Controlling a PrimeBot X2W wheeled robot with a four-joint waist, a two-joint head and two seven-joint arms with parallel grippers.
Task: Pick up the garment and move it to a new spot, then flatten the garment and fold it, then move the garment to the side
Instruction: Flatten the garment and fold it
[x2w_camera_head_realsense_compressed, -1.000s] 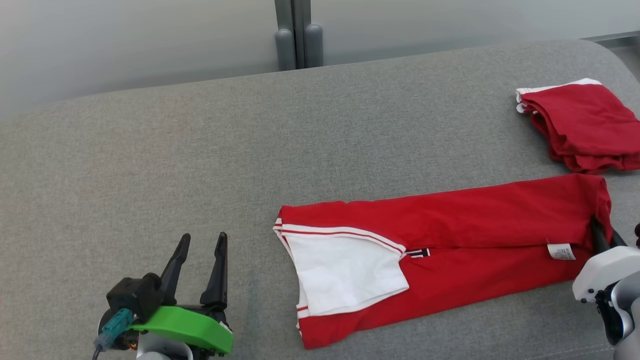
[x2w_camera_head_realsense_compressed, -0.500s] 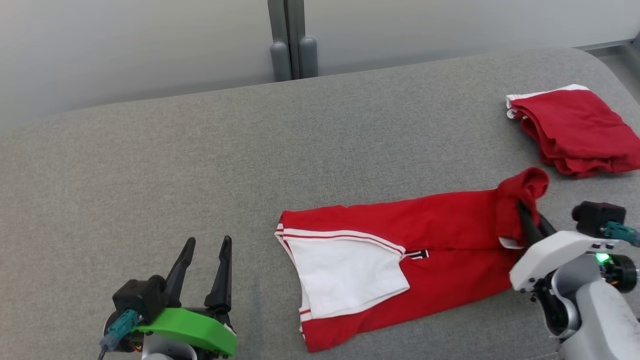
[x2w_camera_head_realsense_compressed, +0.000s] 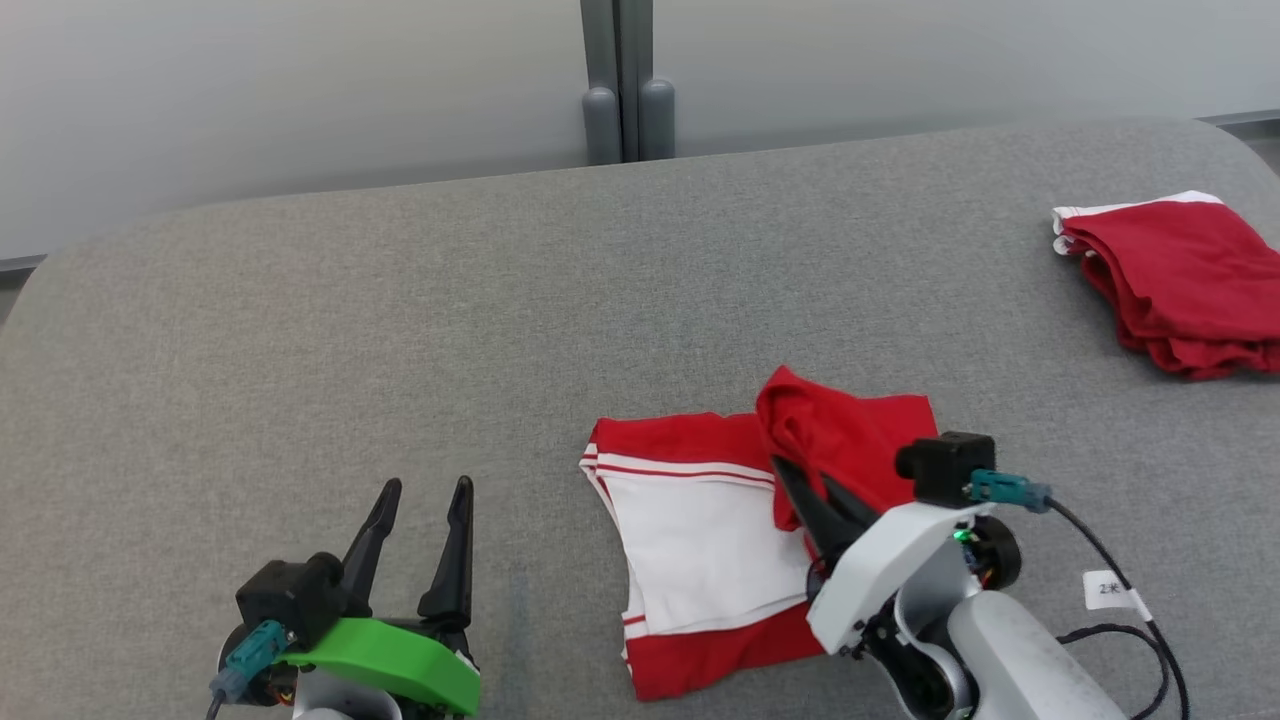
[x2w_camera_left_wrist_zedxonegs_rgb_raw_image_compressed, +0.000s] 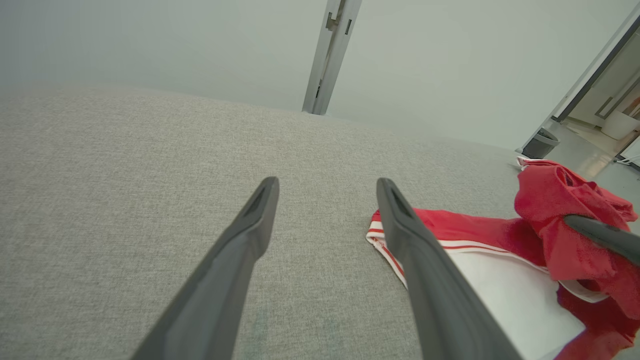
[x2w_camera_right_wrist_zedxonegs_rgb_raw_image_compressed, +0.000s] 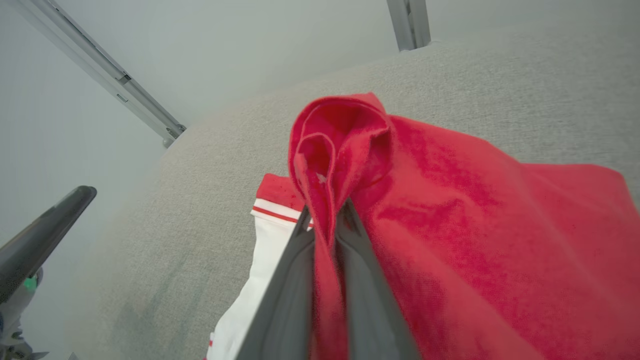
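- I judge we're in the fold step: my right gripper (x2w_camera_right_wrist_zedxonegs_rgb_raw_image_compressed: 325, 215) is clenched on a bunched red end of the garment (x2w_camera_head_realsense_compressed: 700, 540) and holds it up over the garment's middle.
- The garment lies on the grey table (x2w_camera_head_realsense_compressed: 400, 330), near the front edge and right of centre. Its white panel faces up and the lifted end hangs just above that panel's right side.
- My left gripper (x2w_camera_head_realsense_compressed: 428, 484) hovers released, fingers spread, well left of the garment and touching nothing.
- Next move, as I see it: carry the end on to the striped left edge, lower it so the edges meet, then let go (the cloth is bunched in the jaws, so it may drop creased and need smoothing).
- A folded red pile (x2w_camera_head_realsense_compressed: 1180, 280) sits far right; that looks like the side spot for later.
- Against a second ago: the garment then lay stretched long to the right, with my right gripper at its far end. Half a second ago that end was just lifted; now it has crossed about halfway left.
- The head camera shifted too; the left gripper barely moved.
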